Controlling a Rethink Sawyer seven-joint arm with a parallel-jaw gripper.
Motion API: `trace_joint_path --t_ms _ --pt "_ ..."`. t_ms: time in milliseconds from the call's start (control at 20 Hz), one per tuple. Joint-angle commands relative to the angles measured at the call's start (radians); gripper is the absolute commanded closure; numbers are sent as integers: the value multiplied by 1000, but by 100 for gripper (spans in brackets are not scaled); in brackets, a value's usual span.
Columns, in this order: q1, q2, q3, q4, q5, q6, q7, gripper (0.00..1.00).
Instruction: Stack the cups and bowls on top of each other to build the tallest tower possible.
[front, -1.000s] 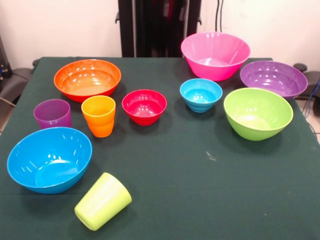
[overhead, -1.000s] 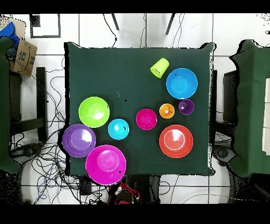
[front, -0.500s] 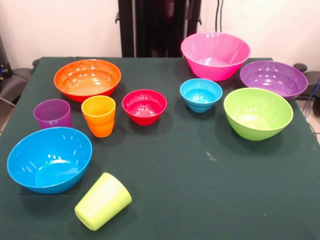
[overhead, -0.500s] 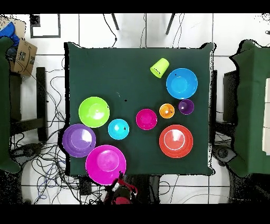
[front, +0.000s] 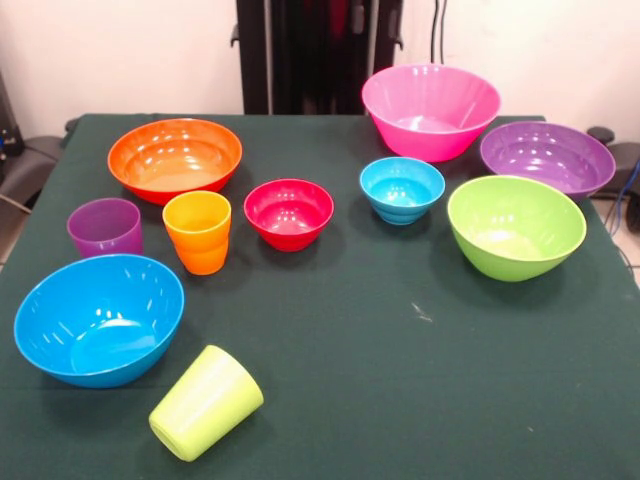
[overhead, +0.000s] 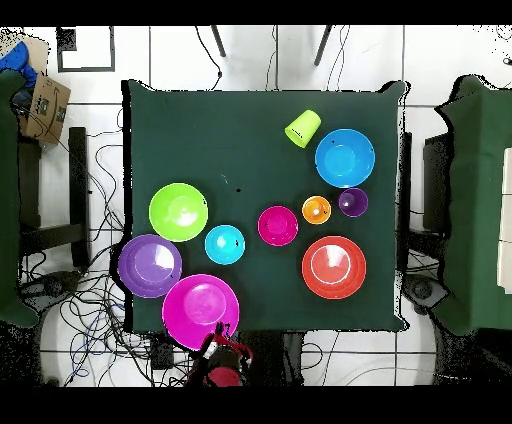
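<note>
All bowls and cups stand apart on the green table (front: 400, 380); no tower stands. The large bowls are pink (front: 430, 110), purple (front: 547, 157), lime green (front: 515, 226), orange (front: 175, 158) and blue (front: 98, 318). The small red bowl (front: 289, 213) and the small ridged light blue bowl (front: 402, 189) sit mid-table. The orange cup (front: 198, 232) and the purple cup (front: 105, 228) stand upright. The lime green cup (front: 206, 402) lies on its side. The red and black end of my arm (overhead: 221, 360) shows clearly only in the overhead view, just off the table edge beside the pink bowl (overhead: 201, 312).
The black pedestal (front: 318, 55) stands behind the table's far edge. In the overhead view, cables (overhead: 90, 290) lie on the floor, other green tables (overhead: 478, 200) stand at both sides, and a cardboard box (overhead: 45, 108) sits on the left.
In the overhead view the red arm end has shifted a little to the left, closer to the pink bowl. The bowls and cups have not moved.
</note>
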Motion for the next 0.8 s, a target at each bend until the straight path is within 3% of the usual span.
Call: trace_joint_path --t_ms 50,350,800 --pt "-23 -34 153 -69 29 163 104 0" --pt "-24 -4 167 -110 27 154 98 0" --pt "-48 185 165 -201 -39 4 94 0"
